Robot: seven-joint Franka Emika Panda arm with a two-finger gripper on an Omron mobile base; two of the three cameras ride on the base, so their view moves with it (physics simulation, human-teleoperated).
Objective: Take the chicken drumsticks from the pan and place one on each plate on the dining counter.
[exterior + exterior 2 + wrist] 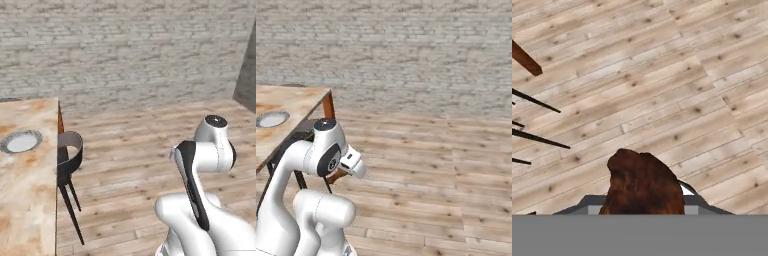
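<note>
A glossy reddish-brown chicken drumstick (643, 186) sits between my fingers in the hand view, with bare plank floor behind it. My gripper (643, 202) is shut on it. From the right base view, the gripper (342, 172) hangs low beside the arm, and a brown bit of the drumstick (336, 176) pokes out under the white hand. A round plate (21, 142) with a greyish rim and pale centre lies on the marbled dining counter (27, 200) at the left, well away from the gripper. The same plate (272, 119) and counter (301, 100) appear at the left of the right base view. The pan is out of view.
A dark chair with thin black legs (69, 155) stands against the counter's right edge. Open wooden floor (140, 150) stretches to the right, up to a grey brick wall (125, 50). The counter's reddish-brown leg (329, 106) stands at its corner.
</note>
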